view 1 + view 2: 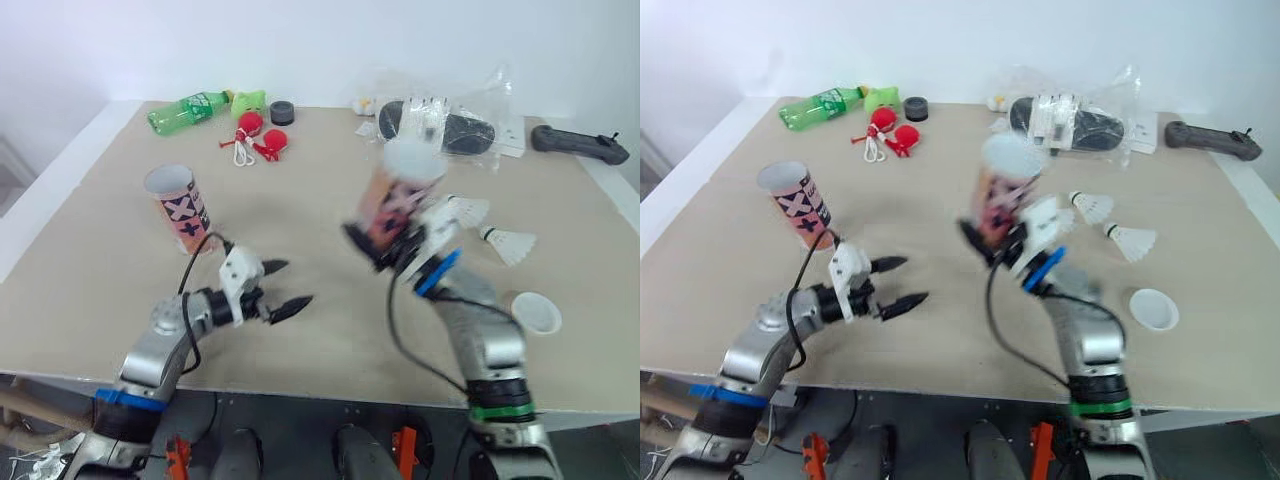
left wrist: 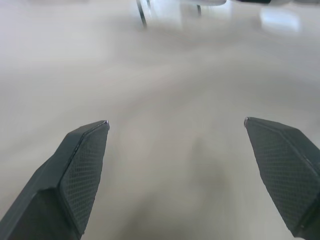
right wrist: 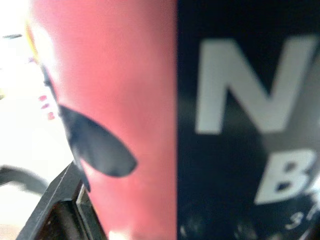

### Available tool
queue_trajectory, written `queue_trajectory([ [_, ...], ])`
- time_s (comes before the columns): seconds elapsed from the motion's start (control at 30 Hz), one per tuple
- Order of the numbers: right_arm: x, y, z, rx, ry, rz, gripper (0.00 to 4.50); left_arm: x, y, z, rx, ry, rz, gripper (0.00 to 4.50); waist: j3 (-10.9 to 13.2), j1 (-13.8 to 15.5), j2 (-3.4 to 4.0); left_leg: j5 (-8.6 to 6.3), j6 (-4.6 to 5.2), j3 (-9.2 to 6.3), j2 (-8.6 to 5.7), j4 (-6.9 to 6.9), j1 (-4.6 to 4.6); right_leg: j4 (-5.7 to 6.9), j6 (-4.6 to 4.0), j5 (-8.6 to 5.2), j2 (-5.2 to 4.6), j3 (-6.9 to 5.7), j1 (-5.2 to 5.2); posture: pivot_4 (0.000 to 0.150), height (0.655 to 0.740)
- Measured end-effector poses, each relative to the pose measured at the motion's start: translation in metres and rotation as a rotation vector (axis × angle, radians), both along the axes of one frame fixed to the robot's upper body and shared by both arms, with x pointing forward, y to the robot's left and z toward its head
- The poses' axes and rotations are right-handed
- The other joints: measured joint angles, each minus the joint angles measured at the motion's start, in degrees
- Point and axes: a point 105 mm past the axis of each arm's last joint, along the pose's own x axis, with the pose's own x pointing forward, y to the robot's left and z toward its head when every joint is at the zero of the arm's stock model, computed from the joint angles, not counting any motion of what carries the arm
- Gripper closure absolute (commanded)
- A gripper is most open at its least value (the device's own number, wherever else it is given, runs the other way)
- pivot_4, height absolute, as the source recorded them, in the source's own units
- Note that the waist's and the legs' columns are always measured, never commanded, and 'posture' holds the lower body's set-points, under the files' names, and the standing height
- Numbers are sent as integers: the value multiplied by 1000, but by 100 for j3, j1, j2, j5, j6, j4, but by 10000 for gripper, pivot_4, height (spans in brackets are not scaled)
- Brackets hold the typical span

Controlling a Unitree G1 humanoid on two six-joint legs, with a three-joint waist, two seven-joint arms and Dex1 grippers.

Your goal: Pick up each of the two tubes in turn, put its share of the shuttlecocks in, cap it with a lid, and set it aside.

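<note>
The right gripper point(image 1: 392, 246) is being kept closed on a red-and-black shuttlecock tube point(image 1: 400, 195), which is being held tilted near the middle of the table point(image 1: 330, 335). The tube's outline is being smeared by blur, so it cannot be told whether its pale top end is capped or open. In the right wrist view, the tube wall point(image 3: 150, 125) is being shown at close range with white lettering cut off at the edge, and one finger point(image 3: 65, 200) is being pressed against its red side.

The left gripper point(image 1: 298, 282) is being held wide open and empty, low over the front left of the table; its fingers point(image 2: 82, 170) are being shown well apart over bare surface.

A second tube point(image 1: 180, 210) is being left upright and uncapped to the left. Three shuttlecocks point(image 1: 468, 210) point(image 1: 510, 243) are being left lying to the right of the held tube, with a white lid point(image 1: 535, 312) nearer the front edge. Along the far edge, a green bottle point(image 1: 190, 110), a black roll point(image 1: 283, 112), a plastic bag point(image 1: 440, 120) with indistinct dark contents, and a black controller point(image 1: 580, 145) are being kept.
</note>
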Motion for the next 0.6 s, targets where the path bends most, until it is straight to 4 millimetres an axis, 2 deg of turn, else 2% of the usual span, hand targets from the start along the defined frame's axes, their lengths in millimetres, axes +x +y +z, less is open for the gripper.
queue_trajectory([
  [0.03,1,-28,13,23,-29,-120,7574,2,-8,13,-21,-26,-12,0,0,40,-1,0,0,0,-3,0,0,-6,1,0,-4,0,3,1500,7400],
  [0.1,-2,-66,27,60,-60,-283,7574,5,-18,27,-43,-47,-27,0,-1,42,-1,-1,2,1,-3,-7,1,-15,1,0,-4,0,5,1500,7400],
  [0.17,-7,-97,31,73,-67,-422,7574,6,-27,34,-60,-49,-49,0,-1,42,0,-3,6,1,-3,-12,1,-17,-9,1,-4,1,3,1500,7400],
  [0.23,-16,-137,26,85,-52,-613,7574,5,-45,45,-79,-57,-101,0,-1,37,1,-6,10,3,-5,-15,-2,-18,-26,9,-4,4,1,1500,7400],
  [0.27,-18,-145,25,85,-46,-648,7574,4,-48,48,-84,-63,-115,0,-1,36,2,-6,10,4,-5,-14,-2,-18,-27,9,-4,5,0,1500,7400],
  [0.43,-36,-202,-6,68,41,-908,7574,2,-73,67,-109,-86,-204,0,-2,33,3,-7,12,9,-7,-12,0,-26,-27,11,-5,10,5,1500,7400],
  [0.6,-45,-244,-56,100,183,-1056,7574,-10,-99,70,-85,-89,-346,0,-3,27,15,-2,17,16,-9,-10,5,-26,-7,10,-5,17,7,1500,7400],
])
